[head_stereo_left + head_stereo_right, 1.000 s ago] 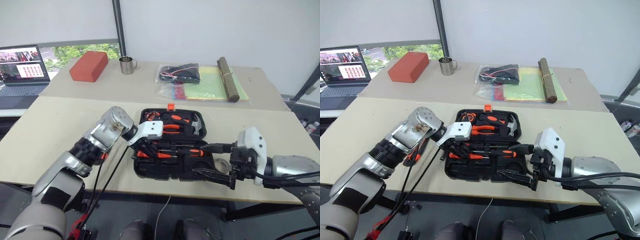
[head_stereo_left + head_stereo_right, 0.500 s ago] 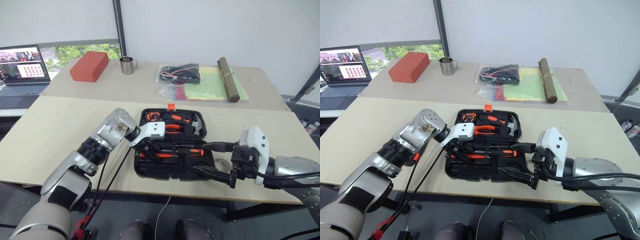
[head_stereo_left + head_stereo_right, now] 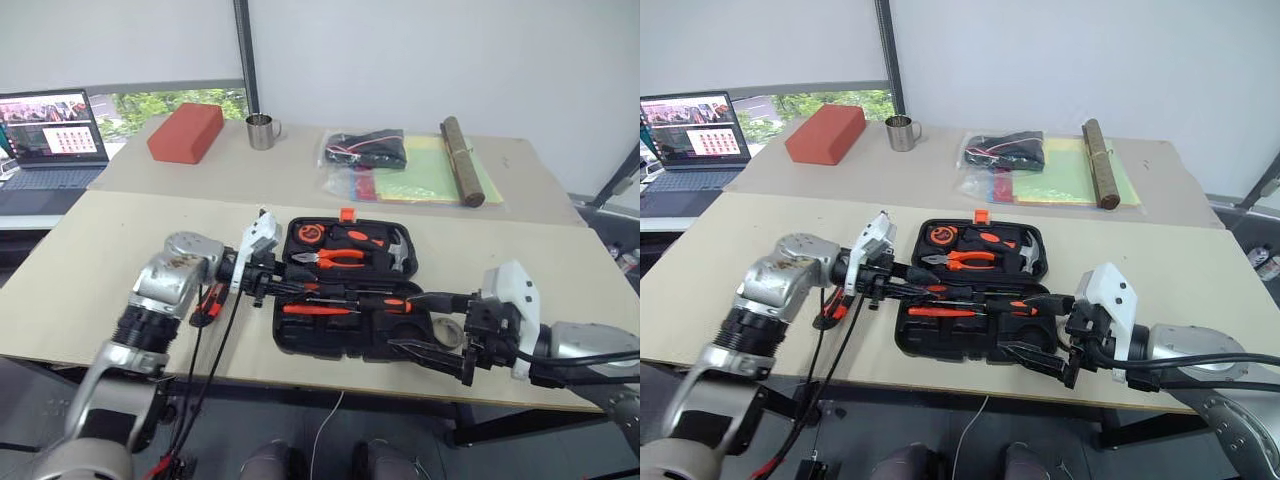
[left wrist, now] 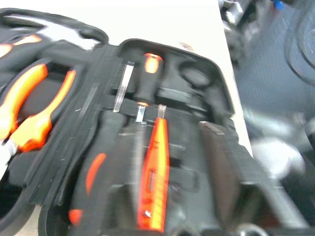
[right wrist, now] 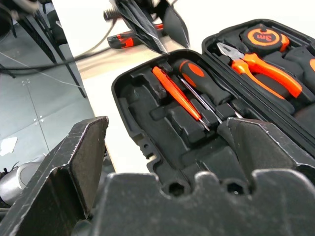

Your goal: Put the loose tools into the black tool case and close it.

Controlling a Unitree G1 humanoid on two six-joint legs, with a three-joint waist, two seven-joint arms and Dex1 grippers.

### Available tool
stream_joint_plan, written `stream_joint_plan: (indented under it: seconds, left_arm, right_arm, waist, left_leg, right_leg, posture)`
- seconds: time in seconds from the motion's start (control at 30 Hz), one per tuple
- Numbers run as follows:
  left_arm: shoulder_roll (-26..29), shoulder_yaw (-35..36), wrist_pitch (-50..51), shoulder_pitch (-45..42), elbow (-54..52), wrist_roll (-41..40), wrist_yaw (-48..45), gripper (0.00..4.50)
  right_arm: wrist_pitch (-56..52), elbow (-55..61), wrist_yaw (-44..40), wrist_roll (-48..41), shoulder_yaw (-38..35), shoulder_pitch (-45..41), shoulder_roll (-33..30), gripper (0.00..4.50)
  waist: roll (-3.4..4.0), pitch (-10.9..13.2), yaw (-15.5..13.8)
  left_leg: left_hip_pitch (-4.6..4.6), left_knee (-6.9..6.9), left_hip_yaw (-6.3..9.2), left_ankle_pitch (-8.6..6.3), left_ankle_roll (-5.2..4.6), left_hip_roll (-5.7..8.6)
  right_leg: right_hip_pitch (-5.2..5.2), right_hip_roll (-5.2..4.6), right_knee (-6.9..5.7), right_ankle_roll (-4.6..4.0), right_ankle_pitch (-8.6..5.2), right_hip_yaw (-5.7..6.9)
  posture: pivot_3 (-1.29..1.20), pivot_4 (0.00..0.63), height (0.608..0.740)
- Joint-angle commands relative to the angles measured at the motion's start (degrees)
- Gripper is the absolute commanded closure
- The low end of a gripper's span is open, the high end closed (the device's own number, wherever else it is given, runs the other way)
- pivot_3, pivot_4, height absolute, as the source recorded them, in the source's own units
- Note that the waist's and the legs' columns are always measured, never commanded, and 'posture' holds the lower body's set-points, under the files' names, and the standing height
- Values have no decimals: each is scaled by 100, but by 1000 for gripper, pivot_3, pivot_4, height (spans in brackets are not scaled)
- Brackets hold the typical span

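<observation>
The black moulded plastic tool case (image 3: 345, 290) lies open on the beige table (image 3: 100, 260), its two halves flat and an orange latch (image 3: 346, 213) at the far edge. The near half holds a slim orange tester pen (image 5: 175, 92) beside an orange-and-black-handled screwdriver (image 5: 199, 83). The left gripper (image 3: 268, 285) sits at the case's left rim, jaws partly open, gripping nothing visible. The right gripper (image 3: 425, 325) spreads wide open at the case's near right corner.

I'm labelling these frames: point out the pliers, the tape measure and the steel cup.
pliers (image 3: 335, 259), left eye view, orange handles.
tape measure (image 3: 306, 233), left eye view, round face.
steel cup (image 3: 261, 131), left eye view, side wall.
</observation>
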State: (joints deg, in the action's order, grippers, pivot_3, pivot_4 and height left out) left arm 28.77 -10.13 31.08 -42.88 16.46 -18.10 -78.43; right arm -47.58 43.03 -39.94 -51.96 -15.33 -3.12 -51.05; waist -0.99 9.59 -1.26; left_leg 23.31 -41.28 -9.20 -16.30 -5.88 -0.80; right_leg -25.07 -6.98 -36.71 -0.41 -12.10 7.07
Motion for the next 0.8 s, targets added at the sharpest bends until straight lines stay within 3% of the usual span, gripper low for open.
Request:
stream_joint_plan:
  seconds: [0.03,0.4,0.8]
  left_arm:
    - [-161,-68,-367,102,98,85,129,4318]
    - [-24,-855,-1370,461,447,1033,238,4439]
    - [57,-455,-1584,601,318,838,492,4439]
  right_arm:
    - [119,28,-44,39,-26,-161,-95,0]
    - [82,-61,-19,103,106,-315,-48,0]
    - [129,-130,16,113,211,-376,51,0]
  waist:
    - [0,0,11]
    - [1,-10,50]
    - [5,-31,75]
  left_leg:
    - [0,-1,-1,-1,-2,0]
    - [-10,4,-1,-2,0,-1]
    - [-27,19,-3,-2,1,-1]
  right_leg:
    - [0,-1,1,1,1,-1]
    - [2,-23,1,-4,3,-2]
    - [7,-36,1,-8,4,-3]
  posture:
    - [0,150,736]
    - [0,150,736]
    - [0,150,736]
